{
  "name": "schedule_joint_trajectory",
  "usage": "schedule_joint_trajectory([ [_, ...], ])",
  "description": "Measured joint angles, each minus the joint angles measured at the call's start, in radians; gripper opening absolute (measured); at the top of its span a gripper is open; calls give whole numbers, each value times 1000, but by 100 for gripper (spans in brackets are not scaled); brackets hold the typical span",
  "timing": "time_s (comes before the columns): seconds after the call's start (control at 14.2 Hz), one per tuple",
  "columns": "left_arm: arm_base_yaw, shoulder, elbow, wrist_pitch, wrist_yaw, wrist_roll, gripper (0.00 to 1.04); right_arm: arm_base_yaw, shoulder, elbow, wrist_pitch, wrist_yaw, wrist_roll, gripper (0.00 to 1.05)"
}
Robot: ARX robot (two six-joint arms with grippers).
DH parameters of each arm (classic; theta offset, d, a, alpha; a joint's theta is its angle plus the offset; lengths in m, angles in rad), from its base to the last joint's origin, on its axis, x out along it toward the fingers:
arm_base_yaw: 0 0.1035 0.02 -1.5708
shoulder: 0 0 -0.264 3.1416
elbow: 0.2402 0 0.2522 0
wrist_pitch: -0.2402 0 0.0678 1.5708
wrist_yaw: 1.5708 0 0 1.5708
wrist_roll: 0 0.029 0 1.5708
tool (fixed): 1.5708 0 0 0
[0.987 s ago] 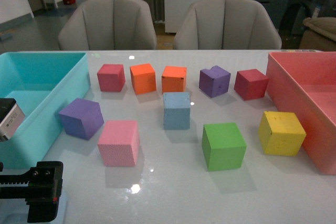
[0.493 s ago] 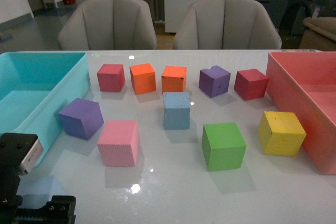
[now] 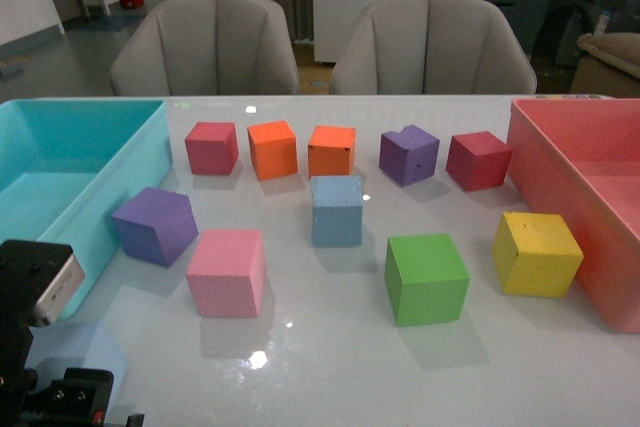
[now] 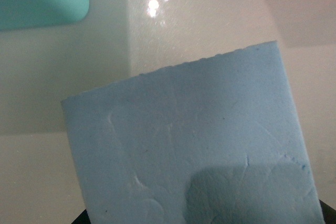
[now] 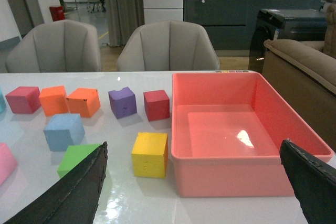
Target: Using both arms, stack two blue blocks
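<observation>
Blocks: first blue block (image 4: pixel 194 145) fills left wrist view, right at left jaws; pinched or not, cannot tell; second blue block (image 3: pixel 336 210) mid-counter (image 3: pixel 330 377), well apart from right jaws, which stand spread wide.

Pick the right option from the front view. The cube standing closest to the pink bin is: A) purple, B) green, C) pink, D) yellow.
D: the yellow cube sits right beside the pink bin's near wall, while the green cube stands further toward mid-table.
</observation>
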Motion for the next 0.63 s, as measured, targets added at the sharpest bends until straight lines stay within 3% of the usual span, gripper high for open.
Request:
schedule_joint_trajectory([
  [0.28,-173,-281,37,-87,-23,98,49,0,0,0,0,0,0,98],
  [0.63,-321,-74,344,-196,-19,205,48,0,0,0,0,0,0,98],
])
